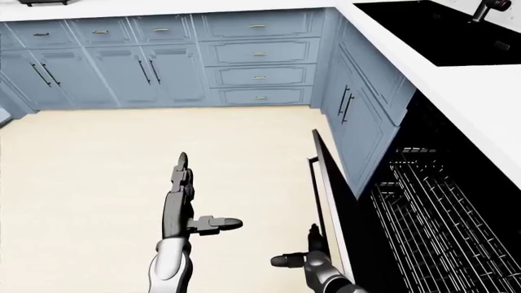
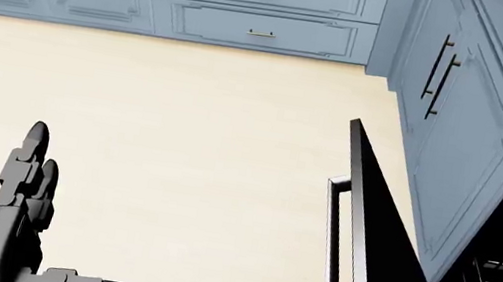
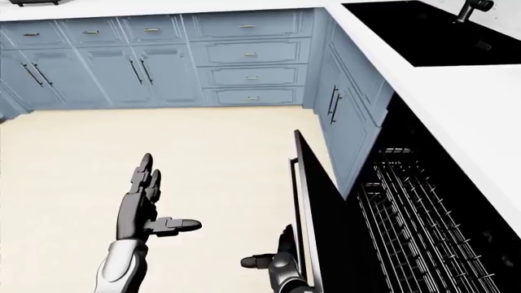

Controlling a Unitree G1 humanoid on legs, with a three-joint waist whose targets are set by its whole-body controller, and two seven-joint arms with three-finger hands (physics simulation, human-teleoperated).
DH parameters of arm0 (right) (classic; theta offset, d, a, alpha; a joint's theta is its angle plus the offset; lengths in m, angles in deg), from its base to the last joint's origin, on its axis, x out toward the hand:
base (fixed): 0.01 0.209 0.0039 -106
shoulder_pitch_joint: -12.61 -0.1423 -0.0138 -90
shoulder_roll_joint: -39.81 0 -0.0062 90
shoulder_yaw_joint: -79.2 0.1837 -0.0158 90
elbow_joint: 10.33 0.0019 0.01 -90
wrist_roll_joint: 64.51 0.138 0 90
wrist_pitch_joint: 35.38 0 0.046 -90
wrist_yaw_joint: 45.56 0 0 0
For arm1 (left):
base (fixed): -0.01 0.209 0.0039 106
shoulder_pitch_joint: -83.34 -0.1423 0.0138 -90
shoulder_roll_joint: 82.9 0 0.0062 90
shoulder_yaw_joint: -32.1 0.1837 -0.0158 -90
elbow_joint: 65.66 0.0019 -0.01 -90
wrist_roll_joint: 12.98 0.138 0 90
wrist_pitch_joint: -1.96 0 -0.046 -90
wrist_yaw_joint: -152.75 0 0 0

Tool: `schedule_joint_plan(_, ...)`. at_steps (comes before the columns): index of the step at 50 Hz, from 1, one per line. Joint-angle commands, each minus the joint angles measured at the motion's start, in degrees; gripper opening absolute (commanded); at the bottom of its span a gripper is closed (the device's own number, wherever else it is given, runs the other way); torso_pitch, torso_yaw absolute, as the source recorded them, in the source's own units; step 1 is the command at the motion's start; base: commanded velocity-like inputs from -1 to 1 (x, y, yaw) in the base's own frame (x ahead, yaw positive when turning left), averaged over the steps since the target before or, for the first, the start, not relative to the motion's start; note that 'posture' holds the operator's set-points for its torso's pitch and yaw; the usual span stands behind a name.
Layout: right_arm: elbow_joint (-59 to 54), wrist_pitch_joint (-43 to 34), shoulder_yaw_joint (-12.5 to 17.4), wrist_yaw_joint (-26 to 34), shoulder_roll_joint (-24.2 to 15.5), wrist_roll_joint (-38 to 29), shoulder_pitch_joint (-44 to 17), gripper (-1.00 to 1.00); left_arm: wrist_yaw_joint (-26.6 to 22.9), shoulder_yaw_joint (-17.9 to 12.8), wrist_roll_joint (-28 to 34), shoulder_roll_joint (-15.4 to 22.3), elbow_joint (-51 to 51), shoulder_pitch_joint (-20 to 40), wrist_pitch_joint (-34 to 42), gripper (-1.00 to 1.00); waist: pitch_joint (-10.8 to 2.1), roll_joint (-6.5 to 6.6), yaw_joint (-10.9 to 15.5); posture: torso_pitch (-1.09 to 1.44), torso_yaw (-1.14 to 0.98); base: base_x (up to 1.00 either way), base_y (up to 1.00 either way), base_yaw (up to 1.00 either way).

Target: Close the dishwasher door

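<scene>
Two robot hands, left (image 1: 181,204) and right (image 1: 308,255), both released, flank one half-open dishwasher door (image 1: 325,195)

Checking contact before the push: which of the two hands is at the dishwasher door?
The right hand, low beside the door's handle side. The left hand is raised over bare floor, well away.

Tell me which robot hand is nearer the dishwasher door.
Right. The right robot hand sits beside the dishwasher door, just left of its handle in the left-eye view. The left robot hand is open over the floor, well left of the door.
</scene>
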Motion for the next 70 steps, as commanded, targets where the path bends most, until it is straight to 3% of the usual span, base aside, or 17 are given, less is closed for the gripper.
schedule_joint_plan(1,1.1,-1.05,0.68,-5.34,-3.39,-0.5,-0.27,1.0,0.08,-0.16,-0.02,0.2,-2.44,0.94,-1.76,1.0,-0.77,-0.37,-0.76,0.0,0.0,0.0,0.0,0.0)
schedule_joint_plan(25,1.08,-1.18,0.55,-9.56,-4.21,-1.18,0.17,1.0,0.05,-0.24,-0.03,0.23,-2.3,1.01,-1.9,1.0,-0.68,-0.15,-0.64,0.0,0.0,0.0,0.0,0.0)
schedule_joint_plan(70,1.13,-2.39,-0.59,-15.79,-5.99,-2.92,-0.11,1.0,-0.05,-0.2,-0.06,0.19,-3.36,0.76,-1.3,1.0,-0.64,-0.91,-0.56,0.0,0.0,0.0,0.0,0.0)
